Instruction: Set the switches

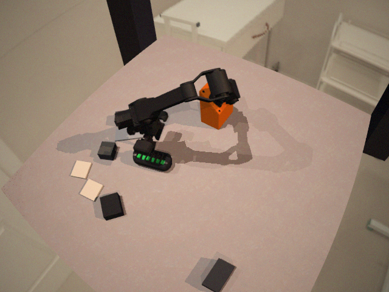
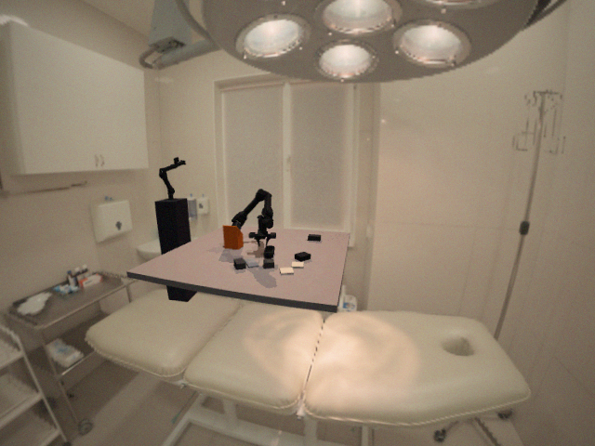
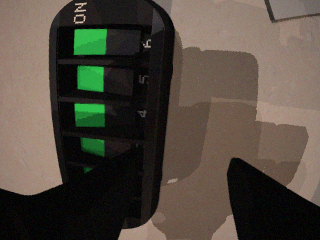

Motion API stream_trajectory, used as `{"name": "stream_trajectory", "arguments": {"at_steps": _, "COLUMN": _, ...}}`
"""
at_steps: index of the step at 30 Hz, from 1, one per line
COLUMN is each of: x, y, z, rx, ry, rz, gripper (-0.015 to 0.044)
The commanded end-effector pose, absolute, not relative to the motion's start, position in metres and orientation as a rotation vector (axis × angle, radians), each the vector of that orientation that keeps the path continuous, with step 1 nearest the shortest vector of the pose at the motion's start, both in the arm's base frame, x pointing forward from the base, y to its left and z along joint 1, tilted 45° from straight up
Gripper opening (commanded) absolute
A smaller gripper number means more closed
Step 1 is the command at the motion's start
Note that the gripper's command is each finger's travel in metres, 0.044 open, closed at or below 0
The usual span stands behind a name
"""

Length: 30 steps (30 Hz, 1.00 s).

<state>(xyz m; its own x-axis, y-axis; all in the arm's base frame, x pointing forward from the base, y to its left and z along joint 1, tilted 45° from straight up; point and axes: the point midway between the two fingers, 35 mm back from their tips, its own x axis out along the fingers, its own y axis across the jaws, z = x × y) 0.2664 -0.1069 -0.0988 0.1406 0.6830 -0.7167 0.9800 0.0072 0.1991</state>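
The dark grey controller unit (image 1: 167, 166) (image 2: 269, 252) (image 3: 102, 14) sits on its base, switches up, its ON label visible. In the wrist view switches 6, 5 and 4 show their green ends on the left, the side marked ON. Switch 3 is partly covered and the lower ones are mostly hidden by a finger. I cannot tell surely which ends are pressed. My gripper (image 3: 185, 162) is partly open with nothing between its fingers. Its left finger reaches over the unit's lower switches in the wrist view, the right finger is beside the unit. Contact cannot be told.
A dark block (image 1: 107, 151) (image 2: 268, 263), two cream plates (image 1: 81, 170) (image 1: 91, 190) and a black block (image 1: 112, 206) (image 2: 302, 255) lie near the unit. A dark slab (image 1: 219, 274) (image 2: 314, 237) lies farther off. An orange block (image 1: 213, 117) (image 2: 232, 237) stands by the arm's base.
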Motion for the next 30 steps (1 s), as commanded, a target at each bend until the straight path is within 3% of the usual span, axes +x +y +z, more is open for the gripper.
{"name": "stream_trajectory", "arguments": {"at_steps": 1, "x": 0.2652, "y": -0.1047, "z": -0.1014, "rx": 1.742, "ry": 1.591, "rz": -0.551, "gripper": 0.0072}}
{"name": "stream_trajectory", "arguments": {"at_steps": 4, "x": 0.2652, "y": -0.1047, "z": -0.1014, "rx": 1.742, "ry": 1.591, "rz": -0.551, "gripper": 0.0}}
{"name": "stream_trajectory", "arguments": {"at_steps": 28, "x": 0.2654, "y": -0.1052, "z": -0.1016, "rx": 1.737, "ry": 1.593, "rz": -0.55, "gripper": 0.0}}
{"name": "stream_trajectory", "arguments": {"at_steps": 30, "x": 0.2643, "y": -0.1134, "z": -0.0939, "rx": 1.737, "ry": 1.59, "rz": -0.552, "gripper": 0.0053}}
